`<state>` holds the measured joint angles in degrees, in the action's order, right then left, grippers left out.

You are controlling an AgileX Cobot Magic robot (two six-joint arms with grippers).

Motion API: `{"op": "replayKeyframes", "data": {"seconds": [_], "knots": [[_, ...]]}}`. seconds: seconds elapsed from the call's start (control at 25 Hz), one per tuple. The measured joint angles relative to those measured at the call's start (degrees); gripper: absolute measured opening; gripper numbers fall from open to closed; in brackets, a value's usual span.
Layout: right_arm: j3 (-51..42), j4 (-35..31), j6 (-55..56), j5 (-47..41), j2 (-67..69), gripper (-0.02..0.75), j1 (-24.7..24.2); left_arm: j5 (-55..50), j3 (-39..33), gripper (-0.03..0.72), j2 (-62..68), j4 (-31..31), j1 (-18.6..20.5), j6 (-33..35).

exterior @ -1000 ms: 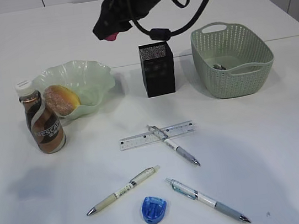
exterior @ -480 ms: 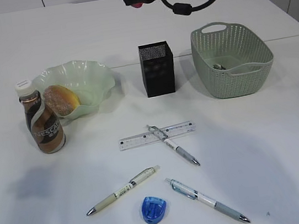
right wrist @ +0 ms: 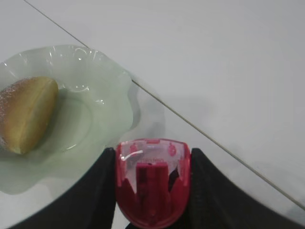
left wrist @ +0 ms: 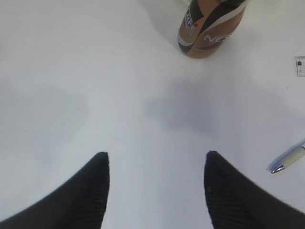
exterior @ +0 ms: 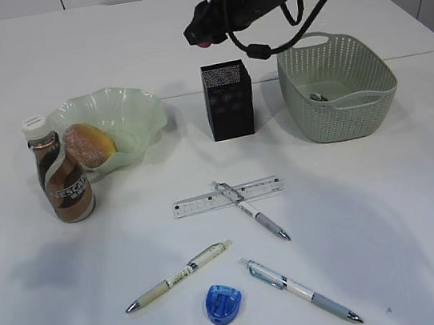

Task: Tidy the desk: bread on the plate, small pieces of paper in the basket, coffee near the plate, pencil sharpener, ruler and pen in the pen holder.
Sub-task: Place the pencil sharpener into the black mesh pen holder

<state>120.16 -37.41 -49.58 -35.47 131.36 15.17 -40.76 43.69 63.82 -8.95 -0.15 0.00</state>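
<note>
Gripping a glossy translucent red sharpener [right wrist: 152,183]: right tool [right wrist: 152,191].

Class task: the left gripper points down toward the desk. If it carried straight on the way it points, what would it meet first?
Probably the bare desk: the left gripper is open and empty, with only white tabletop between its fingers. The coffee stands farther ahead, though depth is unclear.

Only legible text I see: "NESCAFE" on the brown-and-white swirl label of the brown coffee bottle with cream cap [exterior: 64,181]. Graduation numbers on the clear plastic ruler [exterior: 227,196] too small to read.
</note>
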Motion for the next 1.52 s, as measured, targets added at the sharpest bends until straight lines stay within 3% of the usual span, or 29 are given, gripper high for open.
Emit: {"op": "replayKeyframes", "data": {"seconds": [1.52], "knots": [[0.0, 4.6, 0.4, 6.4, 5.6, 0.335, -0.6, 0.1, 0.0, 0.436, 0.0, 1.4, 0.0, 0.0]]}}
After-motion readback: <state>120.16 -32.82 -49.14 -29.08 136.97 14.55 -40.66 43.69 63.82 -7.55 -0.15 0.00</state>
